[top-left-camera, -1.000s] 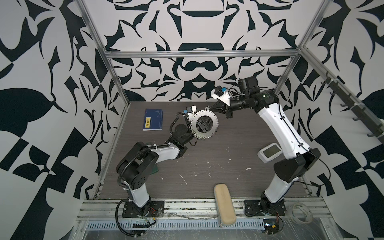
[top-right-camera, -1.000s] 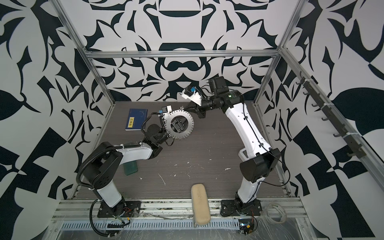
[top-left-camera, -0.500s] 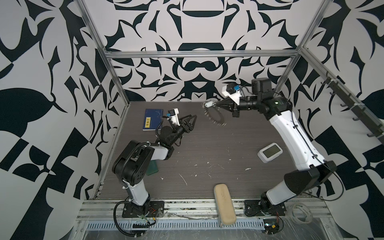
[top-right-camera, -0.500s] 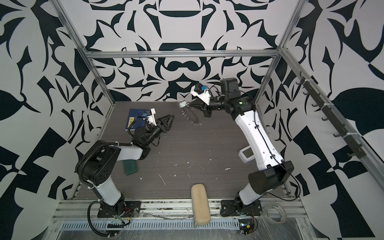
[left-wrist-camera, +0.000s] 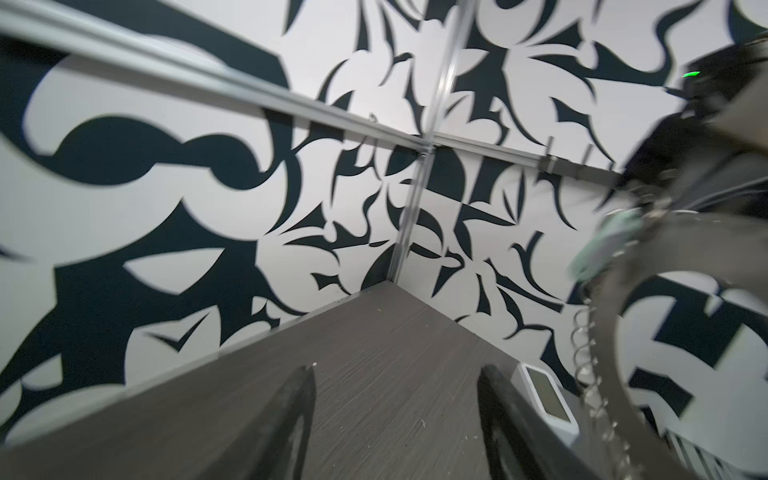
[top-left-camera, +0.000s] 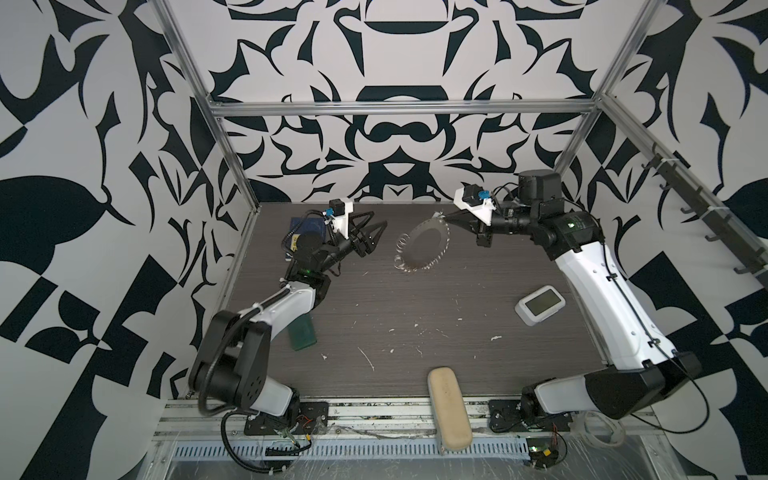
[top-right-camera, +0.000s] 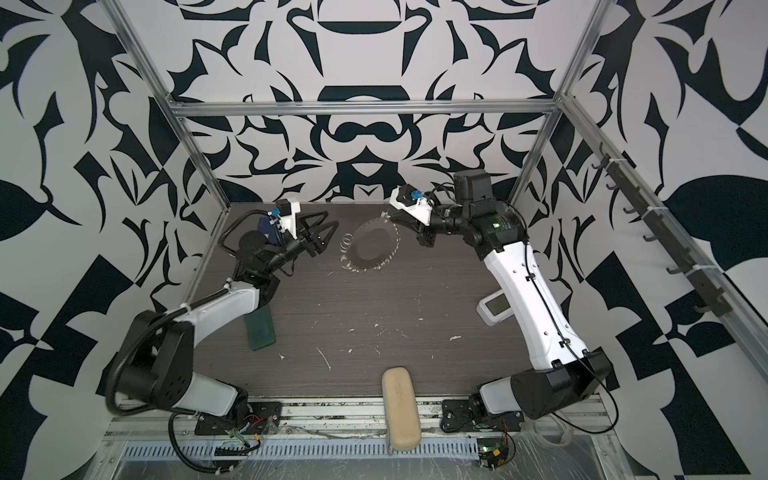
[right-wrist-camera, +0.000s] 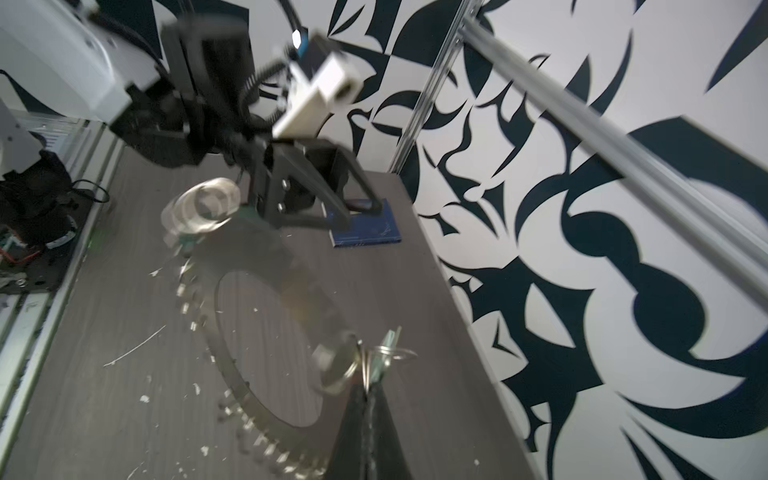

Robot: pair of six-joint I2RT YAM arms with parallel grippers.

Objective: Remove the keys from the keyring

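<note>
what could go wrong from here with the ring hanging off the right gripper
1. The right gripper pinches only a thin edge of the keyring, which hangs blurred above the table, likely swinging; it could slip out and drop.
2. The left gripper is open and apart from the keyring; reaching in now could miss or knock it loose.

Blue booklet (right-wrist-camera: 370, 237), green block (top-left-camera: 302, 332), white display unit (top-left-camera: 539, 305), beige case (top-left-camera: 449, 405), well apart.

Top views look down over the whole table (top-left-camera: 415, 299) — both close-in wrist cameras share the keyring (left-wrist-camera: 604, 353).
</note>
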